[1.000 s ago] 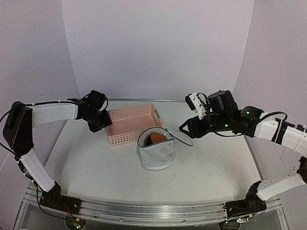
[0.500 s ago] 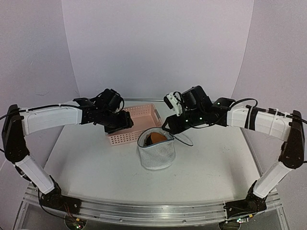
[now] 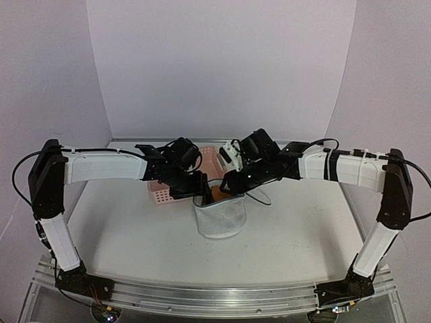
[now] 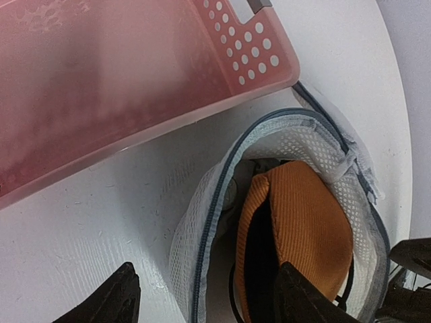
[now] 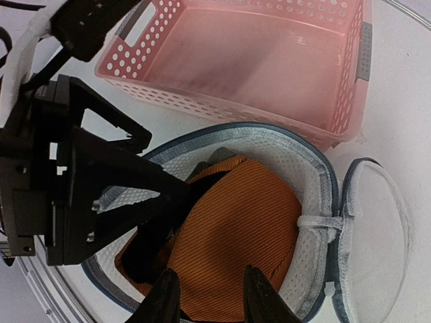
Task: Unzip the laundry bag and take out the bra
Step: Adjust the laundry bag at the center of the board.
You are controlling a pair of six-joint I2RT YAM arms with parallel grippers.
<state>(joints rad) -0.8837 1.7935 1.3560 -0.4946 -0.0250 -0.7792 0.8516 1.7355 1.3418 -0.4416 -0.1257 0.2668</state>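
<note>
The white mesh laundry bag [image 3: 219, 214] stands open on the table, its round lid [image 3: 256, 196] flipped out to the right. An orange ribbed bra [image 3: 219, 194] with a black lining sits inside. My left gripper [image 3: 201, 196] is open at the bag's left rim. In the left wrist view [image 4: 212, 299] one finger is outside the mesh wall [image 4: 192, 229] and the other over the bra [image 4: 310, 215]. My right gripper [image 3: 229, 184] is open just above the bag's mouth. In the right wrist view [image 5: 210, 299] its fingertips hover over the bra [image 5: 242, 222], apart from it.
A pink plastic lattice basket [image 3: 161, 195] stands right behind the bag, touching its far rim; it also shows in the left wrist view [image 4: 101, 81] and the right wrist view [image 5: 256, 54]. The lid [image 5: 374, 229] sticks out above the white table.
Both arms have swung in from the sides to the bag. Both grippers now sit at its open mouth, left at the left rim, right over the bra.
</note>
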